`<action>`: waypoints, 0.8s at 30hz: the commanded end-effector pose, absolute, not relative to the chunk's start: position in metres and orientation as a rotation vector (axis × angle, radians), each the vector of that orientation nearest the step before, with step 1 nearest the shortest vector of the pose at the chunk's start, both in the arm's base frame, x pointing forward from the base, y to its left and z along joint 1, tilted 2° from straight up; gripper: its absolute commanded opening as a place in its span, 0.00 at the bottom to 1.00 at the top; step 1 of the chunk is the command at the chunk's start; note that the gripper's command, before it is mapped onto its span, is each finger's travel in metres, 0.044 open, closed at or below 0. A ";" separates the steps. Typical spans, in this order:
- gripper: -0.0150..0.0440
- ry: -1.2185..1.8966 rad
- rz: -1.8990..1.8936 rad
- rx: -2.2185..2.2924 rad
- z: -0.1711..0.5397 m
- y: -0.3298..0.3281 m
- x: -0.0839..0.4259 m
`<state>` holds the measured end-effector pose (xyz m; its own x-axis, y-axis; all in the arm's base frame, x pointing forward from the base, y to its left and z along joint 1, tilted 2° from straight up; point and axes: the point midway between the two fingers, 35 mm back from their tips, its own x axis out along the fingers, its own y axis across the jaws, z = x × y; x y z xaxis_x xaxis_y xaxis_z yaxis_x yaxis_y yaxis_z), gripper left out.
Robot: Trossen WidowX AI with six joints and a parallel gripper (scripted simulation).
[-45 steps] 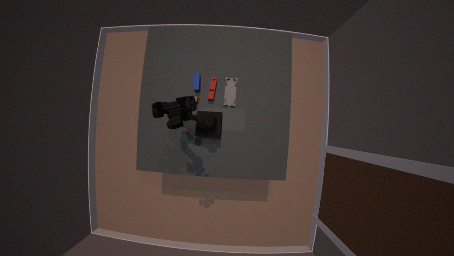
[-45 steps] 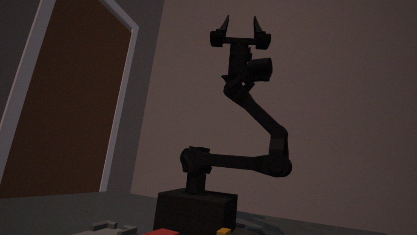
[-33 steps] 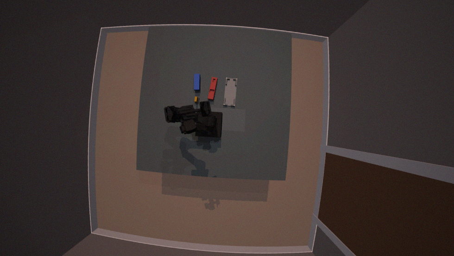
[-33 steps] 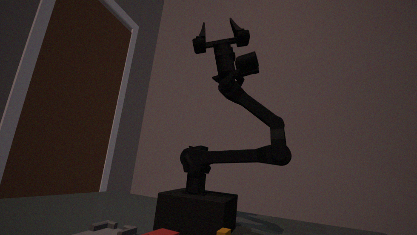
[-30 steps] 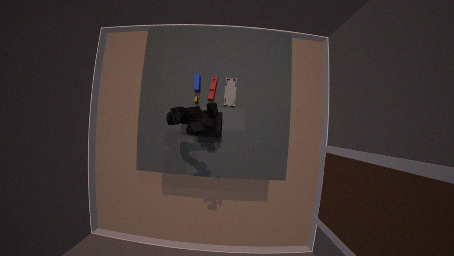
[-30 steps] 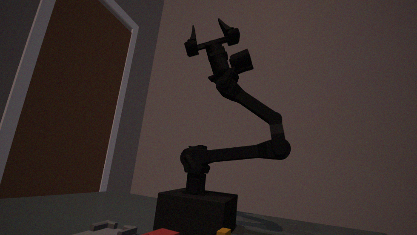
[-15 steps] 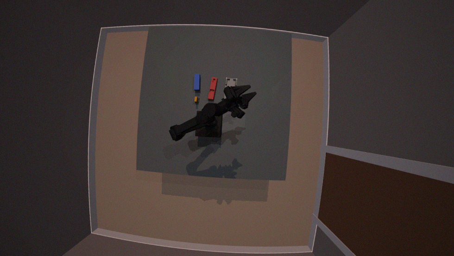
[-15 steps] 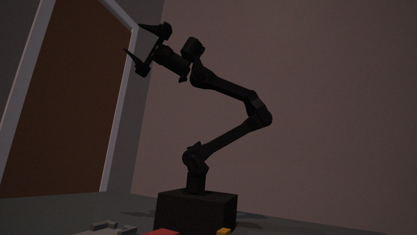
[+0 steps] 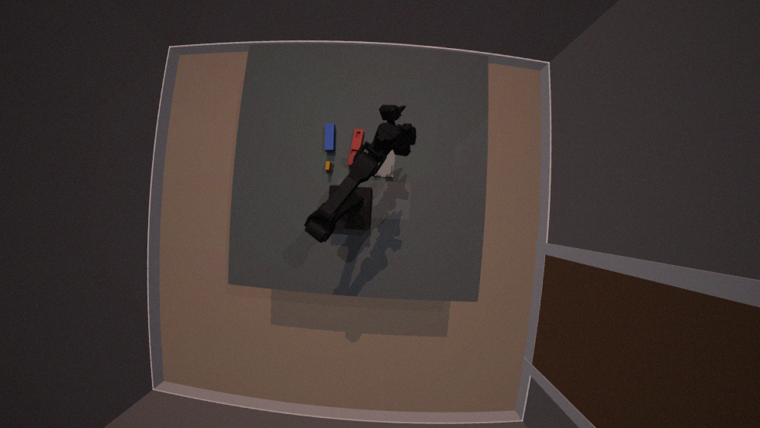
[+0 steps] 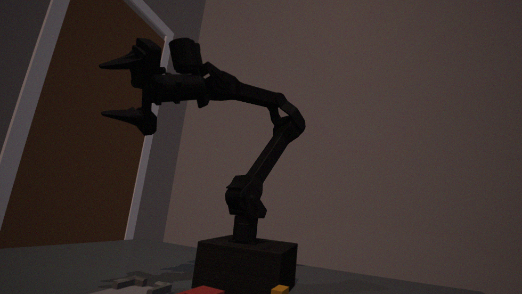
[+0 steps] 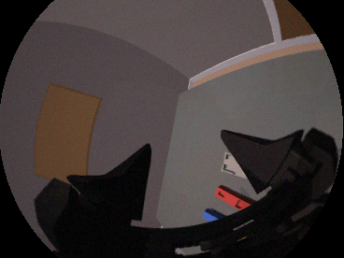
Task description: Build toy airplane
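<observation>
Has on the table [image 9: 436,250] [image 10: 54,259] [image 11: 198,123], nearest, the blue wing [image 9: 329,136] [image 11: 212,215] and orange tail fin [image 9: 328,165] [image 10: 280,289], both apart from the red fuselage [image 9: 357,139] [image 10: 204,290] [image 11: 234,198]. Shows the fuselage outside the pale cradle [image 9: 386,167] [image 10: 122,290] [image 11: 230,164], just beside. Beyond, holds the end effector [image 9: 409,121] [image 10: 100,89] [image 11: 186,138] high, roughly level, spread wide, gripping nothing. Farther back, shows a brown door [image 9: 637,339] [image 10: 83,128] [image 11: 296,19].

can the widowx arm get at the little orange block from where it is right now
Probably yes, after swinging back and lowering: its gripper is open, held high off to the side, and nothing covers the orange block, though the base stands nearby.
</observation>
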<state>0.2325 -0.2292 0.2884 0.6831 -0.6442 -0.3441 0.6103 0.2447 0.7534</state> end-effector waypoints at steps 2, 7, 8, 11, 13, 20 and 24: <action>1.00 0.256 -0.815 0.960 0.238 -0.203 0.266; 1.00 0.537 -0.750 0.860 0.195 -0.173 0.287; 1.00 0.628 -0.723 0.818 0.182 -0.162 0.291; 1.00 0.896 -0.620 0.675 0.144 -0.128 0.298; 1.00 1.067 -0.537 0.569 0.122 -0.104 0.297; 1.00 1.498 -0.255 0.243 0.072 -0.042 0.278; 1.00 1.498 -0.255 0.243 0.072 -0.042 0.278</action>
<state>0.2796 -0.0452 0.0740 0.0897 -0.0141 -0.9959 0.3611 0.9323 0.0193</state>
